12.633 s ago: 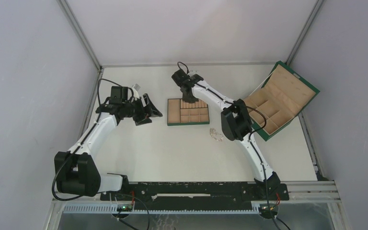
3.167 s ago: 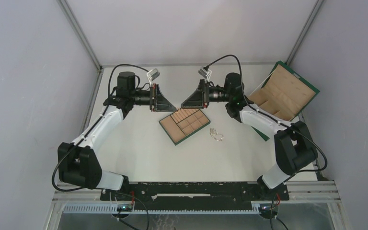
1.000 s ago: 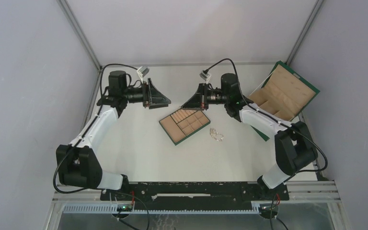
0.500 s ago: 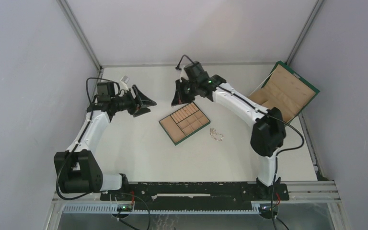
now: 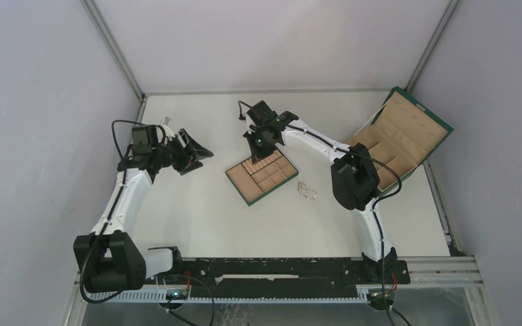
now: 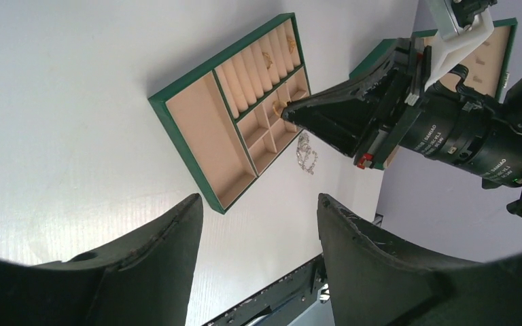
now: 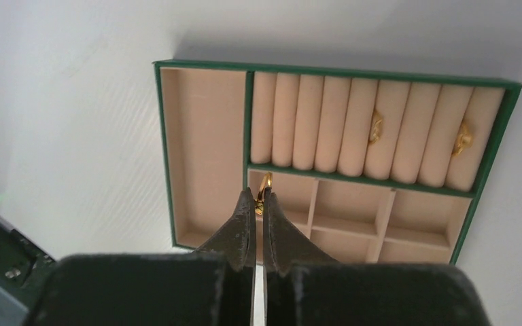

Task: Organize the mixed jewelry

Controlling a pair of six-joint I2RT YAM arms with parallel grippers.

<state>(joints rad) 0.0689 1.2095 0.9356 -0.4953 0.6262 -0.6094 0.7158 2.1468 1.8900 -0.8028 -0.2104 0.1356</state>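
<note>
Over tan green-edged tray [image 7: 202,142], right claw [image 7: 259,195] pinches thin gold ring [image 7: 266,182]; left claw [image 6: 258,204] spread.

right gripper [image 7: 258,198], pinching ring [image 7: 265,185], now over tray [image 7: 204,136]; left gripper [image 6: 258,204] withdrawn leftward

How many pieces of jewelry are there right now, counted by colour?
Gold rings: 3, two in the roll slots of the tray, one gold ring in the fingers of the right gripper
Silvery chain: 1, on the table beside the tray
Total: 4
</note>
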